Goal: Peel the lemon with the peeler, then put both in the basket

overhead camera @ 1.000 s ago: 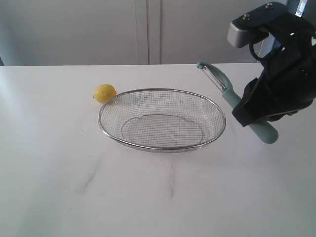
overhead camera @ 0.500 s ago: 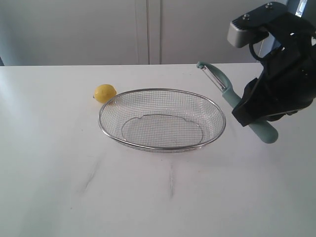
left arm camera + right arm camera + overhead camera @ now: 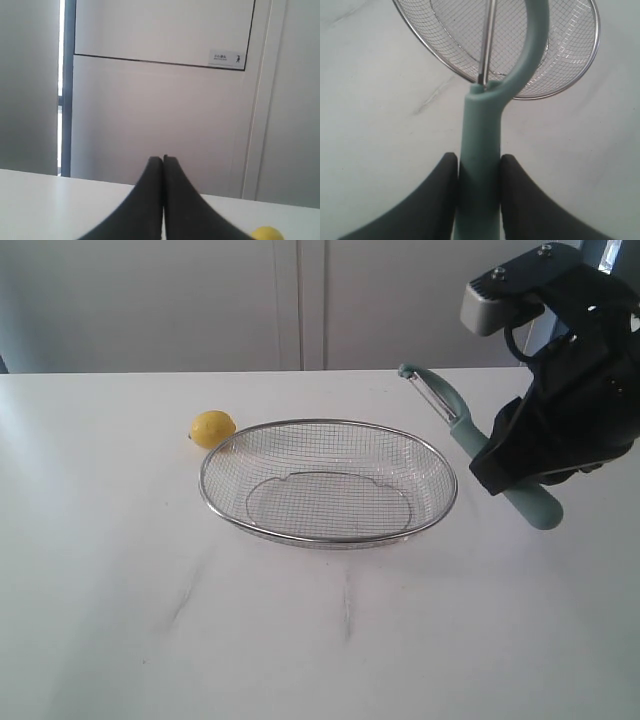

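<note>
The small yellow lemon [image 3: 212, 428] rests on the white table just beyond the far left rim of the wire-mesh basket [image 3: 330, 538]. My right gripper [image 3: 479, 159] is shut on the teal handle of the peeler [image 3: 480, 145], held in the air to the right of the basket, its blade end [image 3: 425, 380] pointing up and toward the back. In the right wrist view the peeler head reaches over the basket [image 3: 570, 65]. My left gripper [image 3: 163, 159] is shut with nothing in it; the lemon [image 3: 266, 233] peeks in at that view's edge. The left arm is out of the exterior view.
The white table [image 3: 150, 620] has faint grey scuff marks in front of the basket. Pale cabinet doors [image 3: 300, 300] stand behind the table. The right arm's black body [image 3: 570, 410] hangs over the table's right side.
</note>
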